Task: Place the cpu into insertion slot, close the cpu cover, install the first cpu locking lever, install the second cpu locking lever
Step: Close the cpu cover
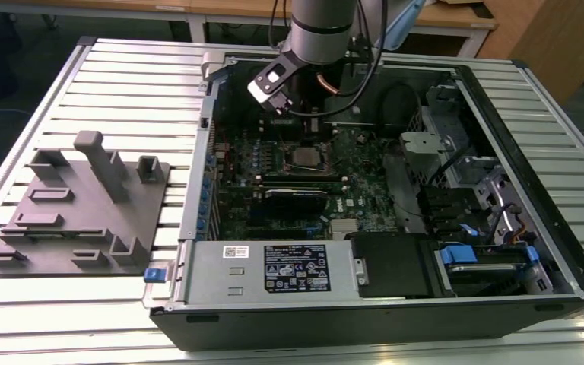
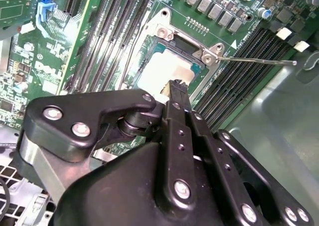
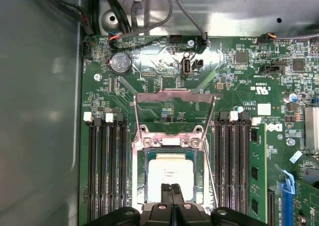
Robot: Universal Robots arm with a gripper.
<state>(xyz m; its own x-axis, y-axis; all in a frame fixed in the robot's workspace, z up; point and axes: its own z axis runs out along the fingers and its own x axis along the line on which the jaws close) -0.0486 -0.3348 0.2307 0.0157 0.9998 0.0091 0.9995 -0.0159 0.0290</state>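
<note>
The cpu [image 3: 172, 167] lies flat in the insertion slot [image 3: 140, 178], its silver-grey top showing, with green board around it. In the second wrist view the cpu [image 2: 160, 72] sits just past my fingertips. The cpu cover [image 3: 174, 97], a silvery frame with a large cut-out, stands raised off the slot at its hinge end. A thin locking lever [image 2: 259, 61] sticks out sideways from the slot's corner. My gripper [image 3: 172, 188] hovers low over the near edge of the cpu, fingers together with nothing between them. In the exterior view the gripper [image 1: 310, 135] reaches down into the open case above the slot [image 1: 303, 157].
Long black memory slots [image 3: 107, 171] flank the socket on both sides. The case's metal wall [image 3: 40, 111] rises close beside the board. A power supply box [image 1: 271, 268] fills the case's near side, drive bays [image 1: 474, 258] stand at the exterior view's right, and a grey fixture [image 1: 79, 205] lies at its left.
</note>
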